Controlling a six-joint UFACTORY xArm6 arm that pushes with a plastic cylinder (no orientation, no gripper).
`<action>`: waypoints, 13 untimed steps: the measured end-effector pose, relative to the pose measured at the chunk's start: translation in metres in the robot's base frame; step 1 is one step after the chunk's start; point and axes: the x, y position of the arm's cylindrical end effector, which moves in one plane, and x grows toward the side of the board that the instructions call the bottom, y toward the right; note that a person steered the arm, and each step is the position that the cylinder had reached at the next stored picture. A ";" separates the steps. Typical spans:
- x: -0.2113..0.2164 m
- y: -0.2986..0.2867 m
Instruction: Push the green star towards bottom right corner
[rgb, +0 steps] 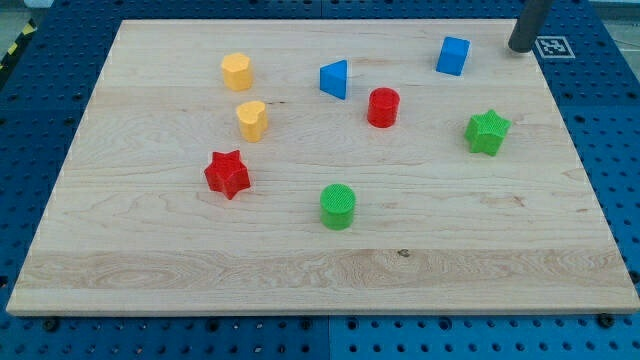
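The green star (487, 132) lies on the wooden board (320, 260) at the view's right, about mid-height. My tip (521, 48) is at the view's top right, near the board's top right corner. It stands above and slightly right of the green star, well apart from it. The blue cube (453, 56) is just to the left of my tip.
A red cylinder (383, 107) and a blue triangle (335, 79) lie left of the star. A green cylinder (338, 206) sits lower centre. A red star (227, 174), a yellow heart-like block (252, 120) and a yellow hexagonal block (237, 72) lie at the left. A marker tag (552, 46) lies at the top right corner.
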 end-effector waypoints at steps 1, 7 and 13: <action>0.020 -0.013; 0.124 -0.138; 0.169 -0.091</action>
